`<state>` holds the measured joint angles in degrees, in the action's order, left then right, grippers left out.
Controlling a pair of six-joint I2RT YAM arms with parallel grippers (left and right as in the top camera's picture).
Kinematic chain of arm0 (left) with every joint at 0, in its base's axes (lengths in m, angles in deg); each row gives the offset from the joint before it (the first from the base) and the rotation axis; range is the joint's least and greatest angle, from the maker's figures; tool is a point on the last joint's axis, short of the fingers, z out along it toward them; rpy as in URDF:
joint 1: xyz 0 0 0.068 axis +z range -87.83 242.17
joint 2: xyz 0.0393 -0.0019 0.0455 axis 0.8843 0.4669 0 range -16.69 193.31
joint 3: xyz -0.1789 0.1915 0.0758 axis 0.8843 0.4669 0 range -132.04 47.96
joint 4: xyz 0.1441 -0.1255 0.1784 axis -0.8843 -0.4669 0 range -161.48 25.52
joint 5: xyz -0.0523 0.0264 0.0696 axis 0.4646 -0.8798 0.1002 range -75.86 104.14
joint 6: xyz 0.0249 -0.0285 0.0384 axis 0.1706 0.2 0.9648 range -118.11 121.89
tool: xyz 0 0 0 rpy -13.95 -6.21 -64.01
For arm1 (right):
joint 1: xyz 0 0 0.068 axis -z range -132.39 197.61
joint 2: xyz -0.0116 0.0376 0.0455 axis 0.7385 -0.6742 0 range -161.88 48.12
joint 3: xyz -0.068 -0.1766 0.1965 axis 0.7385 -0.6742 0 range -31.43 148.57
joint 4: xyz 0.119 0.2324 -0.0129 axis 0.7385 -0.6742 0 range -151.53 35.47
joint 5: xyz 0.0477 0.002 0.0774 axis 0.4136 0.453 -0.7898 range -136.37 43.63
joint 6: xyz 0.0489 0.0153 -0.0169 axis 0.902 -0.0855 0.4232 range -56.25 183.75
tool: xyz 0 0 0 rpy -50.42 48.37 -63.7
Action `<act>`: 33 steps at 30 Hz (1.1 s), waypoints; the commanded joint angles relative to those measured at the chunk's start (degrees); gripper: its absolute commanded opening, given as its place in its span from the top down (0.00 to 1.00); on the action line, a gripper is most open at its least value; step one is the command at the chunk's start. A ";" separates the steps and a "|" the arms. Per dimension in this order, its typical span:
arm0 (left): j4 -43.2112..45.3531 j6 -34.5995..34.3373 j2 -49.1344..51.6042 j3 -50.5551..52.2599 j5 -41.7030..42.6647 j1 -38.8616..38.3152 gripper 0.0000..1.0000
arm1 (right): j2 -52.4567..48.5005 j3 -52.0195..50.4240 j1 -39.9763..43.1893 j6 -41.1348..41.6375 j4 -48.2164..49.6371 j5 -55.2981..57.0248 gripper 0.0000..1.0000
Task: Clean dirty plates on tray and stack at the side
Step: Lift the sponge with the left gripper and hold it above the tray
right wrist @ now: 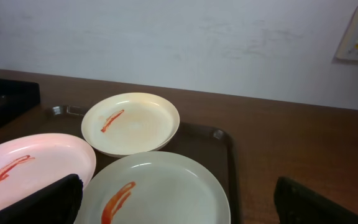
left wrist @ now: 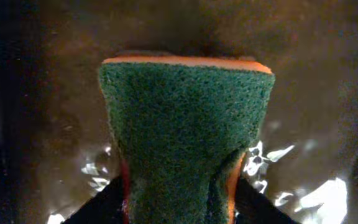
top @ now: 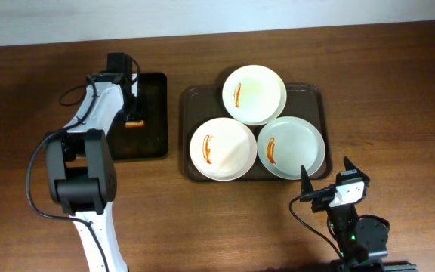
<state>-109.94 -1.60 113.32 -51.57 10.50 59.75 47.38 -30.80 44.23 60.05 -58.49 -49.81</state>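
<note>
Three white plates lie on the dark brown tray (top: 190, 97): a back plate (top: 259, 91), a left plate (top: 226, 151) and a right plate (top: 294, 145). Each bears an orange-red sauce streak. My left gripper (top: 133, 113) is over the smaller black tray, shut on a green and orange sponge (left wrist: 185, 118); its fingers (left wrist: 179, 202) pinch the sponge's lower end. My right gripper (top: 328, 175) is open and empty, just in front of the brown tray's right corner. Its view shows the right plate (right wrist: 160, 186) closest, the left plate (right wrist: 30, 162), the back plate (right wrist: 135, 124) and the tray rim (right wrist: 225, 140).
The narrower black tray (top: 148, 113) lies left of the brown tray, with a strip of wooden table (top: 174, 113) between them. Its glossy dark surface (left wrist: 42, 93) fills the left wrist view. A pale wall (right wrist: 179, 37) stands behind the table.
</note>
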 commanded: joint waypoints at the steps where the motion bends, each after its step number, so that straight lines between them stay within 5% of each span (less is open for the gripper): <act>1: 0.26 1.62 0.57 -0.39 -0.70 0.50 0.54 | 0.37 -0.31 -0.31 -0.37 -0.33 0.52 0.02; 7: 3.69 1.81 0.59 -0.39 -0.72 0.61 0.39 | 0.37 -0.31 -0.31 -0.37 -0.33 0.52 0.02; 10: 3.98 1.81 0.59 -0.37 -0.70 0.61 0.50 | 0.37 -0.31 -0.31 -0.37 -0.33 0.52 0.02; 14: 3.15 1.79 0.59 -0.37 -0.70 0.59 0.97 | 0.37 -0.31 -0.31 -0.37 -0.33 0.52 0.02; 19: -0.57 1.77 -1.55 -2.40 -0.22 0.59 1.00 | 0.37 -0.31 -0.31 -0.37 -0.33 0.52 0.02; 24: -3.23 1.73 -10.80 -5.77 10.78 0.61 1.00 | 0.37 -0.31 -0.31 -0.37 -0.33 0.52 0.02; 27: -2.19 -1.68 -16.28 -5.77 12.48 1.09 1.00 | 0.37 -0.31 -0.31 -0.37 -0.33 0.52 0.02; 31: -3.15 -21.90 -16.09 -4.66 19.93 4.87 1.00 | 0.37 -0.31 -0.31 -0.37 -0.33 0.52 0.02; 33: -2.60 -23.87 -15.15 -3.02 27.82 7.15 1.00 | 0.37 -0.31 -0.31 -0.37 -0.33 0.52 0.02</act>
<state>-112.76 -15.98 96.89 -56.42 27.85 63.84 47.38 -30.80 44.23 60.05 -58.49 -49.79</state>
